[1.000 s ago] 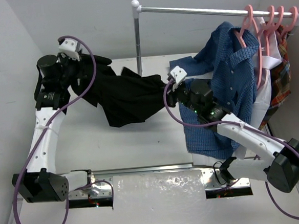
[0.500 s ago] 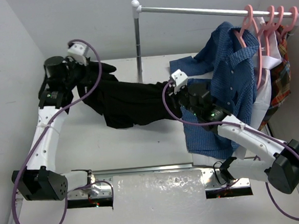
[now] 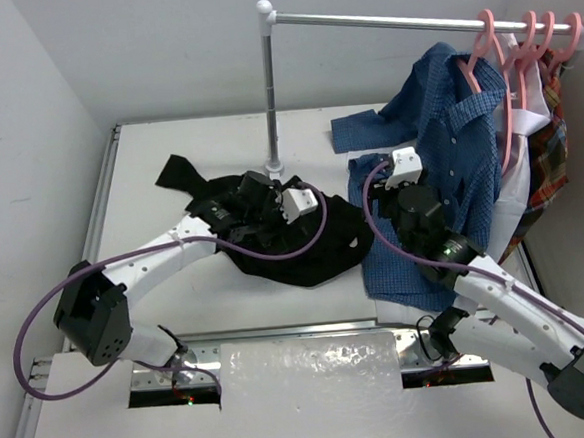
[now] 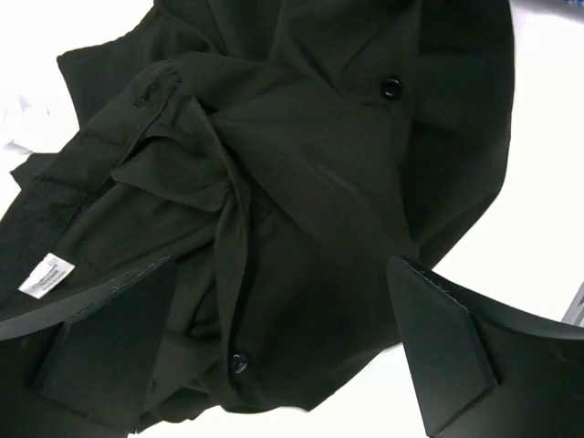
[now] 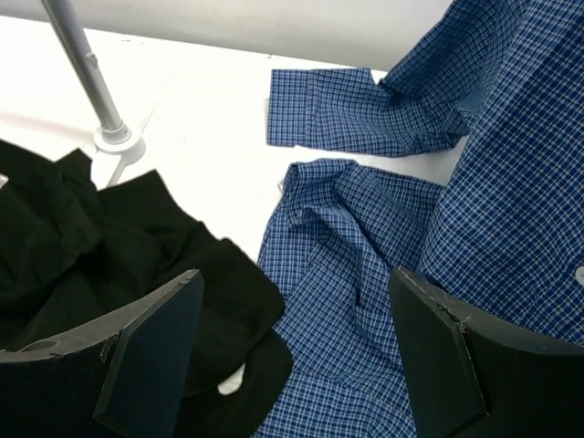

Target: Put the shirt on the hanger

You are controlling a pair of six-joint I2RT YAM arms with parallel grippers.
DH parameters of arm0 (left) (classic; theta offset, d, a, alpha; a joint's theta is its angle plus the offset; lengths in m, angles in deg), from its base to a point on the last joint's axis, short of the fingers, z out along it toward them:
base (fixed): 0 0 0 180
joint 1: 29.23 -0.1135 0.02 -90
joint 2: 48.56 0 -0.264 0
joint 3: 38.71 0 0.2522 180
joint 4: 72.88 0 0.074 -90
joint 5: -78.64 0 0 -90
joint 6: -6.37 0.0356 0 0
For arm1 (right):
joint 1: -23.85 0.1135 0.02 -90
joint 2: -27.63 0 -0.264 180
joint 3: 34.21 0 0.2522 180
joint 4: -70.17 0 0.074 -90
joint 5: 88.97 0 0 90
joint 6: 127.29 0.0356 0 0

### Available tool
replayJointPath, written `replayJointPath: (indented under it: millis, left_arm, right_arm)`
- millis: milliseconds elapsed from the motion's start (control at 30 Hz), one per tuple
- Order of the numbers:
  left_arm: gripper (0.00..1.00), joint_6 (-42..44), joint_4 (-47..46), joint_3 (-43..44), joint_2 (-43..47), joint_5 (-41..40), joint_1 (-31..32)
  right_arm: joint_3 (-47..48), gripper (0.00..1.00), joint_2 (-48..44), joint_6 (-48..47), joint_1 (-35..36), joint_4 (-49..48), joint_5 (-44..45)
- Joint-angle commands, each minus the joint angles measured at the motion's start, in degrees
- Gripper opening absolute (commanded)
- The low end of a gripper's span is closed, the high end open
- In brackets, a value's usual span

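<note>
Gaping wide and empty, left pincer [image 4: 281, 274] hovers over the crumpled shirt [image 4: 310, 173] (label [image 4: 46, 276] showing); right pincer [image 5: 295, 274] gapes too.

The white table [image 3: 167, 148] is noted as the carrying surface. Near its centre the black shirt [image 3: 329, 251] is crumpled in a heap, with a small white label [image 4: 46, 276] exposed. The rack pole [image 3: 273, 168] is footed just behind the heap. The hem and one sleeve of the blue checked shirt [image 3: 384, 273] are spread at the right, touching the black shirt.
</note>
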Motion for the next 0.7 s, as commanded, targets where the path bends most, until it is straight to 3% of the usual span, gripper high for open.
replayJointPath:
  millis: [0, 133, 167, 267, 300, 400, 567, 667]
  left_arm:
    - [1.0, 2.8, -0.9, 2.7, 3.0, -1.0, -0.1]
    - [1.0, -0.9, -3.3, 3.6, 7.5, 1.5, -6.9]
    - [1.0, -3.9, -3.3, 5.5, 8.2, 4.1, -14.4]
    - [0.92, -6.5, -3.0, 8.3, 6.0, 6.3, -26.6]
    - [0.86, -6.6, -3.3, 8.6, 5.1, 4.4, -28.0]
    - [0.85, -6.4, -3.7, 9.1, 0.5, 2.8, -31.4]
    - [0.95, -6.7, -7.2, 9.8, -8.4, -0.3, -31.9]
    - [0.99, -7.2, -8.1, 11.7, -14.4, -1.0, -33.0]
  right_arm:
    - [2.9, 0.81, 2.0, -0.1, -0.1, -1.4, -0.8]
    - [5.5, 0.8, 6.8, -0.1, -0.1, -1.2, -8.4]
    - [6.1, 0.79, 7.9, 0.1, -0.1, -1.1, -10.0]
    - [8.0, 0.7, 12.4, 1.9, -0.1, -2.3, -16.0]
    - [9.1, 0.67, 14.8, 3.0, -0.1, -3.1, -17.3]
    - [12.3, 0.65, 20.7, 5.6, 0.0, -6.0, -22.8]
    - [20.0, 0.8, 32.3, 7.8, 0.0, -6.7, -28.7]
    - [27.5, 0.83, 40.7, 7.4, 0.0, -4.5, -31.9]
